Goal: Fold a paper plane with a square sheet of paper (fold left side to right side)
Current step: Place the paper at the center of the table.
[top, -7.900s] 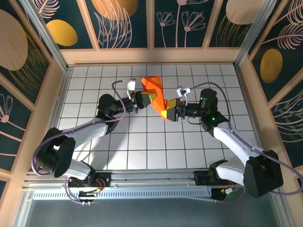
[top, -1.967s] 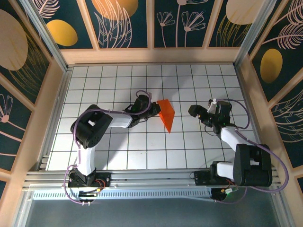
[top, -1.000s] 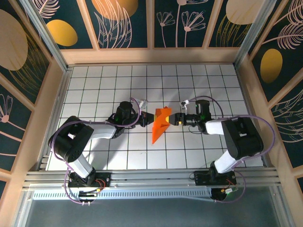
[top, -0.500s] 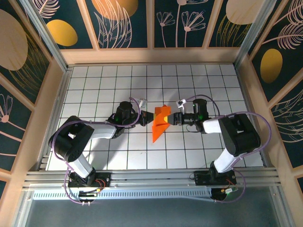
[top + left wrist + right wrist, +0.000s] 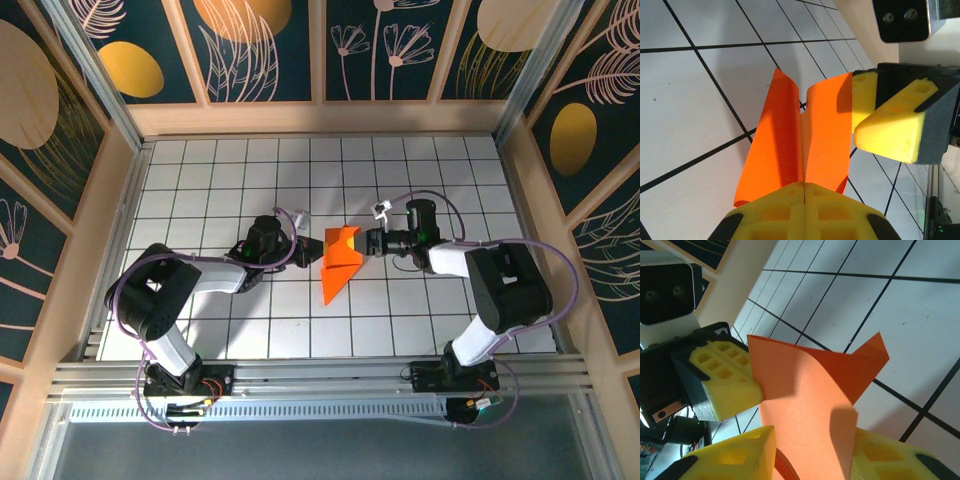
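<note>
Left tool (image 5: 308, 247), on an arm stretched low across the desk (image 5: 200, 180) toward the centre: yellow fingers (image 5: 804, 210) pressed together, pinching the left side of the orange paper plane (image 5: 340, 262). Right tool (image 5: 368, 241), on an arm reaching in low from the opposite side: fingers (image 5: 735, 455) partly spread, straddling the plane's right flap; whether they press it cannot be told. The plane sits between the two tools near the desk's centre. Two creased flaps (image 5: 790, 145) rise from the left grip. Its point lies toward the near edge.
</note>
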